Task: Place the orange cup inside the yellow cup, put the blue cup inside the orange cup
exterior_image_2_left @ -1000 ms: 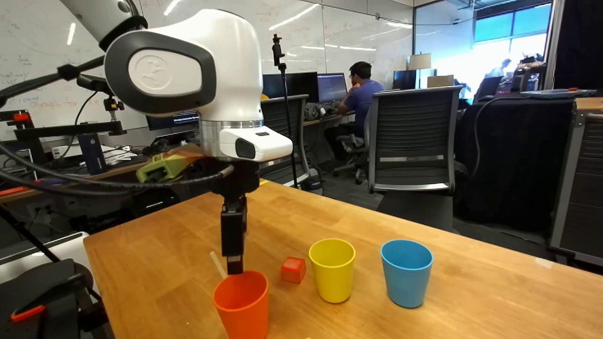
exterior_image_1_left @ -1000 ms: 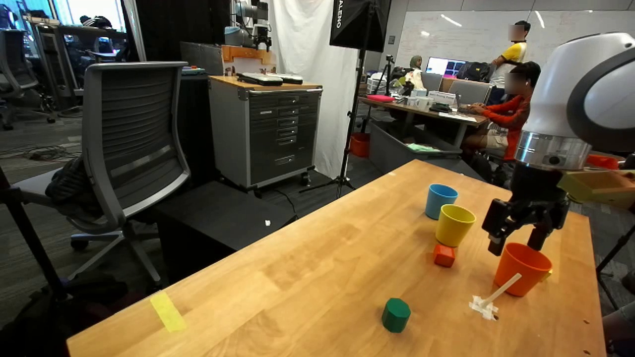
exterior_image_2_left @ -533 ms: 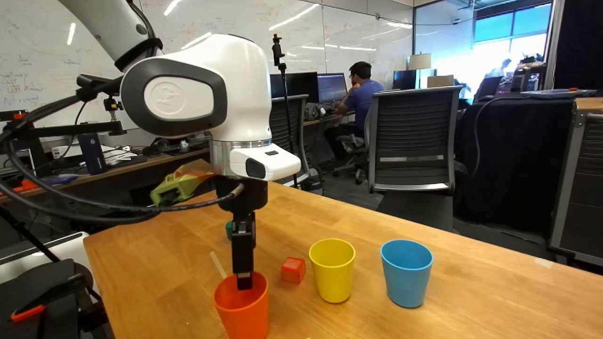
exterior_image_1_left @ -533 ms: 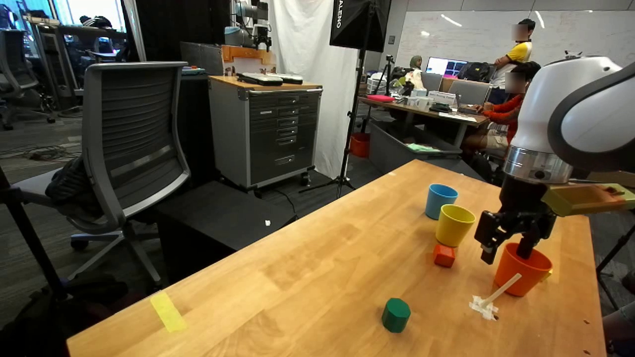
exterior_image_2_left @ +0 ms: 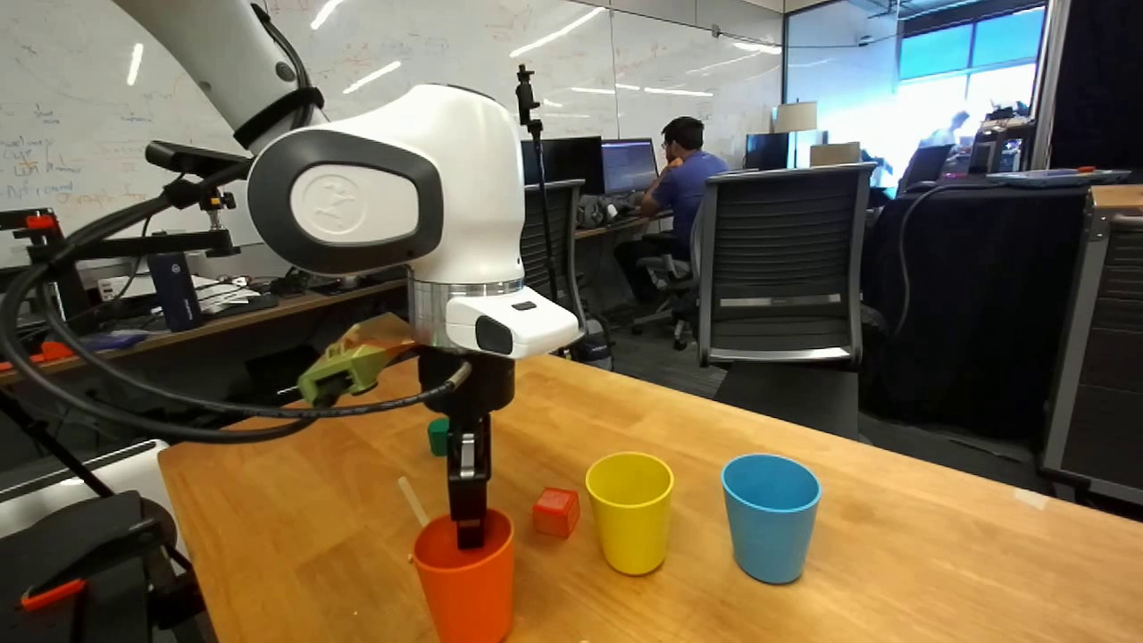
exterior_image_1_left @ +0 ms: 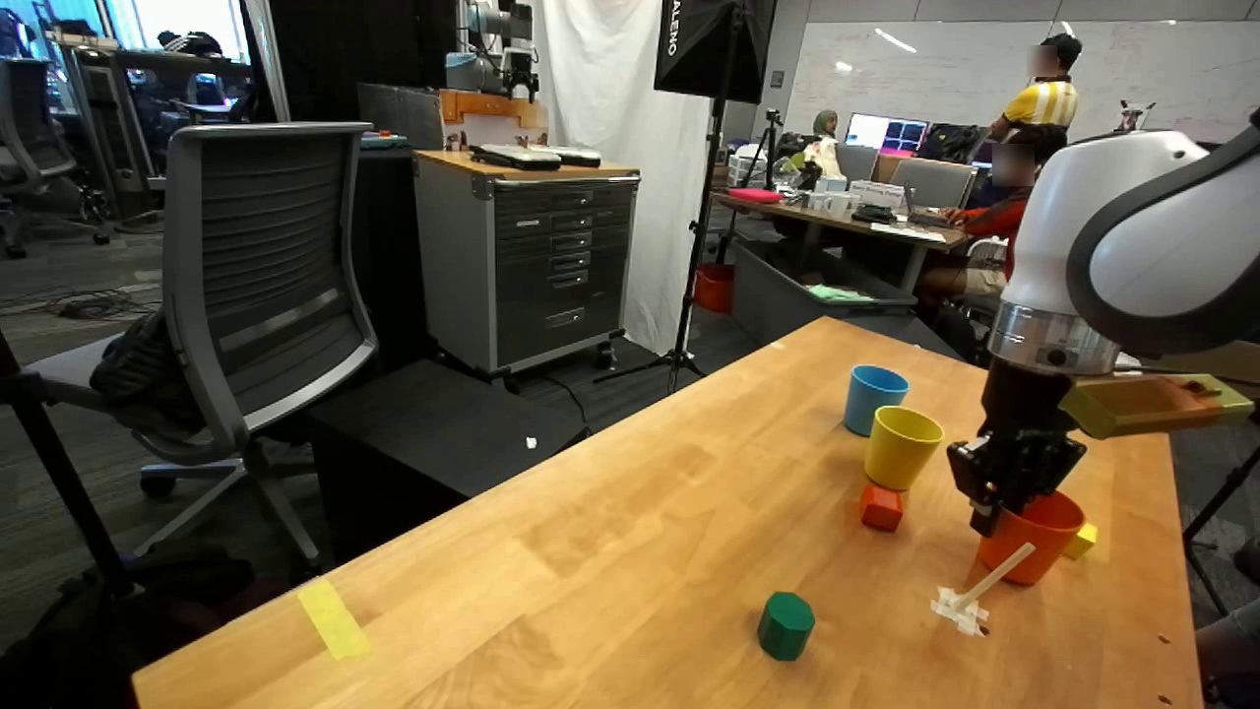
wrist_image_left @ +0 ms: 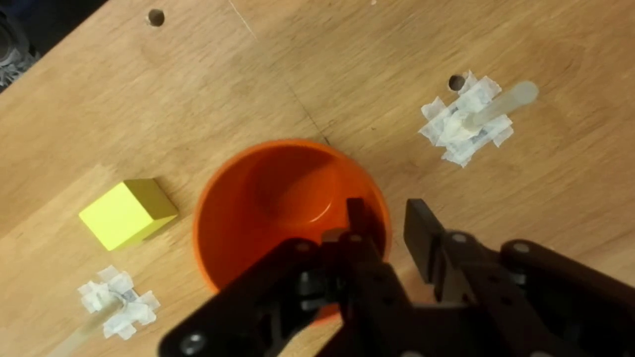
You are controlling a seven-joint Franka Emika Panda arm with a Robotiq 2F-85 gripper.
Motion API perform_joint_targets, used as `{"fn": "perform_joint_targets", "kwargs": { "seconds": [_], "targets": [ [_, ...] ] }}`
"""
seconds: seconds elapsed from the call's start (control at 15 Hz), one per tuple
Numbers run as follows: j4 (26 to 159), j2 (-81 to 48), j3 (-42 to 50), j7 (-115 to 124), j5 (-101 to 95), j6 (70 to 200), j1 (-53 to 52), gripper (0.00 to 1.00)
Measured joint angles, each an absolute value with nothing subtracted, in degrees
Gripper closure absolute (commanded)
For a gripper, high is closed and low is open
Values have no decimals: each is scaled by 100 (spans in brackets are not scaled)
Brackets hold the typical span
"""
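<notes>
The orange plastic cup [exterior_image_2_left: 469, 597] stands at the tips of the two-fingered gripper [wrist_image_left: 386, 206], whose fingers are a narrow gap apart. One reaches down inside the rim, the other is outside it, and the cup's wall passes between them; whether both press on it, so that the cup is held, cannot be told. In an exterior view the yellow plastic cup [exterior_image_2_left: 632, 540] stands upright to the right of the gripper, with the red block [exterior_image_2_left: 555, 513] between the two; the blue plastic cup [exterior_image_2_left: 771, 545] stands upright farther right, apart from the yellow one. In the wrist view a yellow block [wrist_image_left: 121, 213] lies left of the gripper, past the orange cup; a pale stick [wrist_image_left: 501, 105], taped to the wooden table [wrist_image_left: 223, 74], slants at that view's upper right, near the gripper, and a second stick [wrist_image_left: 89, 326] shows at lower left, farther from it. The green prism-shaped block [exterior_image_1_left: 785, 628] sits well apart from the gripper.
</notes>
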State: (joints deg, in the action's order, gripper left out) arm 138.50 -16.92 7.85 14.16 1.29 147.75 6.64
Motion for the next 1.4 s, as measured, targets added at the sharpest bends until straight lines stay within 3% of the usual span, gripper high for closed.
{"fn": "perform_joint_targets", "kwargs": {
  "seconds": [0.67,1.4],
  "targets": [
    [13803,-1522,751,1298,154,14507,641,99],
    [13575,-217,777,1240,69,13196,627,99]
  ]
}}
